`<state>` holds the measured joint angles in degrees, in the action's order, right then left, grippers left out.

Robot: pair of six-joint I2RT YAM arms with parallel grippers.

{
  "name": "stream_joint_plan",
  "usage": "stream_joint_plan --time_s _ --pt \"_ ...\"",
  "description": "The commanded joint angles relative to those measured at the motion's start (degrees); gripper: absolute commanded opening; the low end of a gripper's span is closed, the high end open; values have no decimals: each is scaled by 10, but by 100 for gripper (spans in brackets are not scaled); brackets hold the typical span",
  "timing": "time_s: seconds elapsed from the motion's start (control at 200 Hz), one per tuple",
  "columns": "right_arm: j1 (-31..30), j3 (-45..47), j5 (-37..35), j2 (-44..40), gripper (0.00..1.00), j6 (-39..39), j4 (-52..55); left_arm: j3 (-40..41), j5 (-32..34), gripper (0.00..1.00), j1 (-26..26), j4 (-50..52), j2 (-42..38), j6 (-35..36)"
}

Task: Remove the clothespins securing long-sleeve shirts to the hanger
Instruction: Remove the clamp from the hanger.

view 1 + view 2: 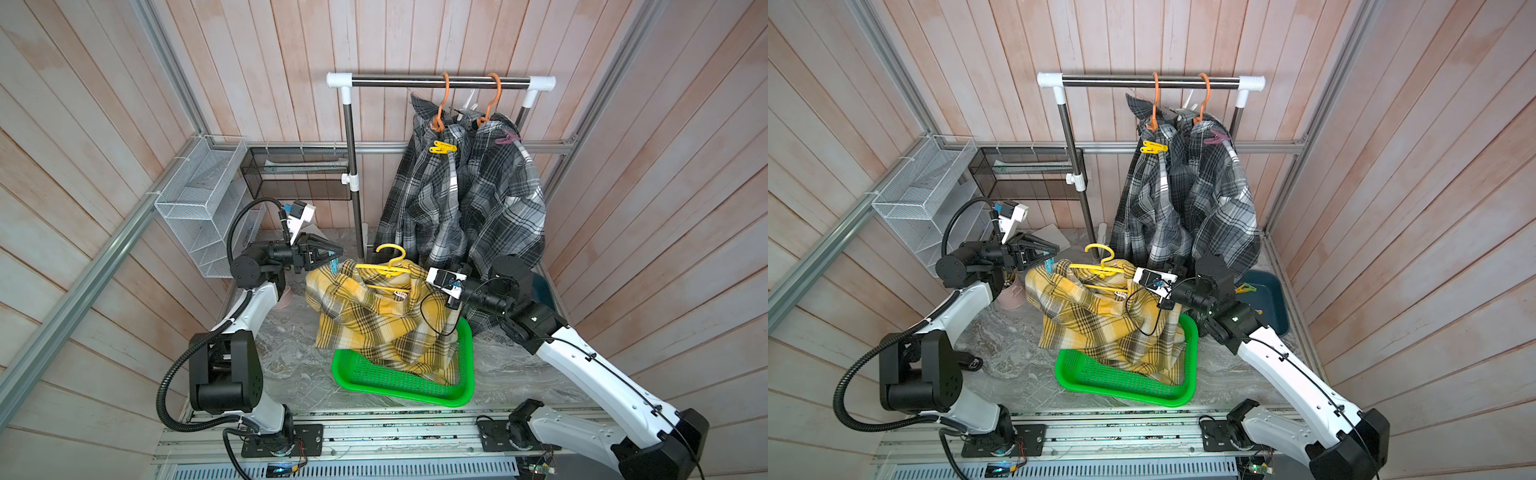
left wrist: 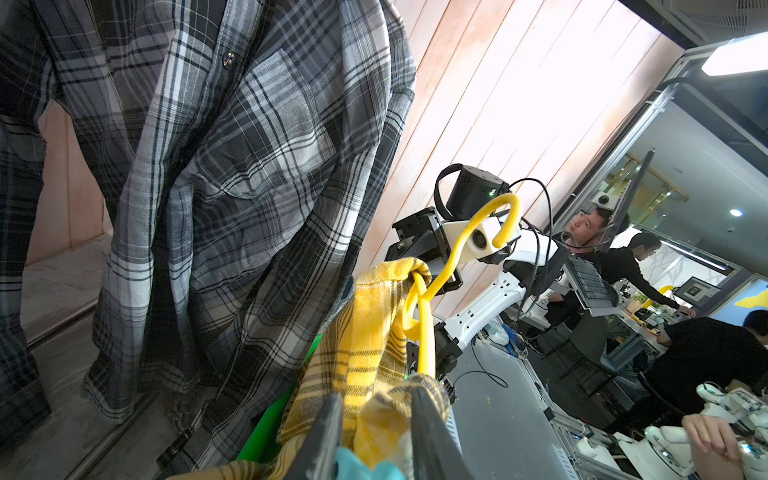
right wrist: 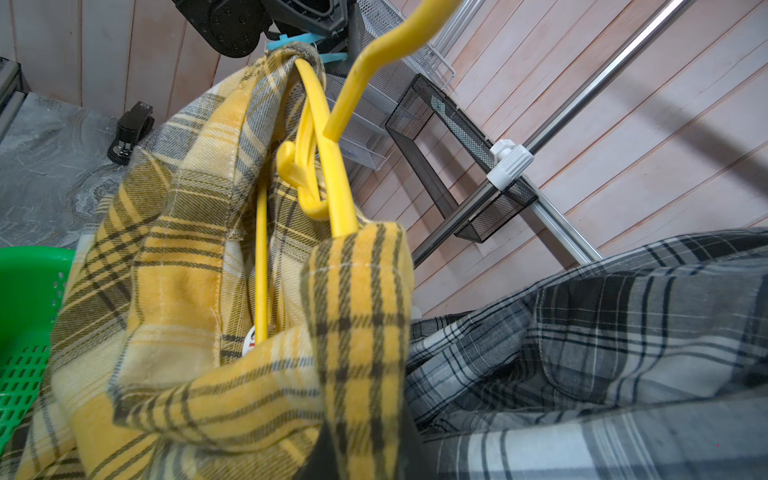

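Note:
The yellow-and-white long-sleeve shirt (image 1: 374, 324) hangs on a yellow hanger (image 1: 390, 266) held up between my two arms, above the green basket. My left gripper (image 1: 338, 258) is at the shirt's left shoulder, where a teal clothespin (image 1: 333, 266) sits. In the left wrist view its fingers (image 2: 332, 419) are part open, with that teal clothespin (image 2: 361, 467) between them. My right gripper (image 3: 365, 449) is shut on the shirt's other shoulder (image 3: 357, 316). Two grey checked shirts (image 1: 428, 199) (image 1: 507, 199) hang on orange hangers, one with a yellow clothespin (image 1: 442, 147), one with a mauve clothespin (image 1: 507, 138).
A green basket (image 1: 399, 386) lies under the yellow shirt. The rack's rail (image 1: 395, 81) and post (image 1: 353, 166) stand at the back. A white wire basket (image 1: 195, 195) and a black mesh shelf (image 1: 291, 170) are mounted at the back left. A blue tray (image 1: 1273, 303) sits at the right.

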<state>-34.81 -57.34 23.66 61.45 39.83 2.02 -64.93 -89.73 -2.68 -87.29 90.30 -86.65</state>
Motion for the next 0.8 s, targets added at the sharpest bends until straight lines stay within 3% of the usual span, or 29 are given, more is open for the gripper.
stream_joint_plan --time_s 0.0,0.795 --pt "6 8 -15 0 0 -9 -29 -14 -119 28 -7 -72 -16 1" --pt "9 19 -102 26 0 -1 -98 0 -122 24 -6 -72 -32 4"
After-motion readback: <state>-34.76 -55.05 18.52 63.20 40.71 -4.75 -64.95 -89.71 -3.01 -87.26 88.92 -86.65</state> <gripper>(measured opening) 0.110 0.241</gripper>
